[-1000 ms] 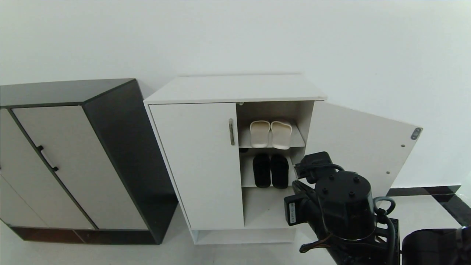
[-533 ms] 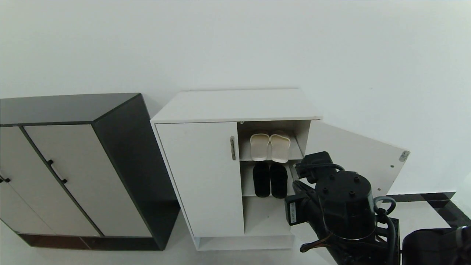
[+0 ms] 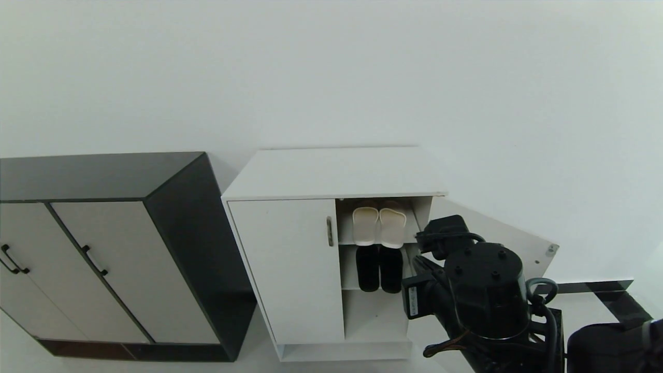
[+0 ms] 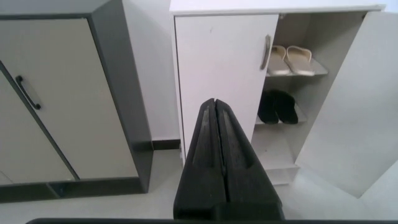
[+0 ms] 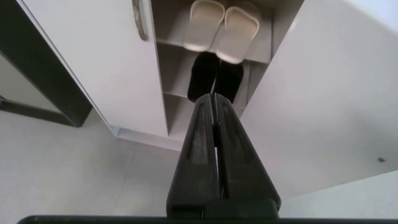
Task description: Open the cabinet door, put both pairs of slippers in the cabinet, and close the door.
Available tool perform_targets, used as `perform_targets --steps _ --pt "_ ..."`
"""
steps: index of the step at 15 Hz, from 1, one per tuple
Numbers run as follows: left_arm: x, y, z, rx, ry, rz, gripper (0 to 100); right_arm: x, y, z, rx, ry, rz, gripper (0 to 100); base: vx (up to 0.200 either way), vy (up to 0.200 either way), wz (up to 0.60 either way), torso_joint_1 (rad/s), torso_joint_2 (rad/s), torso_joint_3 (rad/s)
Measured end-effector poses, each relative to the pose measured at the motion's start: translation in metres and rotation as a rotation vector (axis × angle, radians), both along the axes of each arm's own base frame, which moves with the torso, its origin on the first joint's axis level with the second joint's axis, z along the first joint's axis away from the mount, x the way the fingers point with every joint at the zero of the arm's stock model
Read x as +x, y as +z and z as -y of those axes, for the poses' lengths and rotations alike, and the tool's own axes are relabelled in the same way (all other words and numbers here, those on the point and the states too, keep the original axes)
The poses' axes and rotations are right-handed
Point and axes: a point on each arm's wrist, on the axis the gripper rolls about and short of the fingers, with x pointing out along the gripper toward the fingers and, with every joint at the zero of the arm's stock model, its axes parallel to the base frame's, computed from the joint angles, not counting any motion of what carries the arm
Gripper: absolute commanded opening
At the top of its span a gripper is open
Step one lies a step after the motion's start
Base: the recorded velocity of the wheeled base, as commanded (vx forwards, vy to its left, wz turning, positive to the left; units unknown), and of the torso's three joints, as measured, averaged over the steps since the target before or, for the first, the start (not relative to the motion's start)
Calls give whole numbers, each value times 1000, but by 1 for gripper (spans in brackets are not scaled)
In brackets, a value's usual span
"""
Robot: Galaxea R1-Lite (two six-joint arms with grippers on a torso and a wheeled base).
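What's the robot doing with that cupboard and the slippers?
Both pairs are already inside the white cabinet: the white slippers on the upper shelf, the black slippers on the shelf below. Its right door stands wide open. The left gripper and right gripper are shut, empty, and out in front of the cabinet. Only closing the door is left.

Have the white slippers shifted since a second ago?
No. The white slippers still sit in the cabinet, directly above the black slippers; the camera moved, not them.
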Motion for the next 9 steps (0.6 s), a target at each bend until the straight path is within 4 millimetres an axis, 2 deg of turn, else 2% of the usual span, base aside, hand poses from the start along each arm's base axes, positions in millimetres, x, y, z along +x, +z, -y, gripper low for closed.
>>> perform_targets --steps 3,9 --pt "0 0 0 0 0 1 0 1 0 0 3 -3 2 0 0 0 0 256 -579 -320" --pt "0 0 0 0 0 1 0 1 0 1 2 -3 0 0 0 0 0 188 -405 -219"
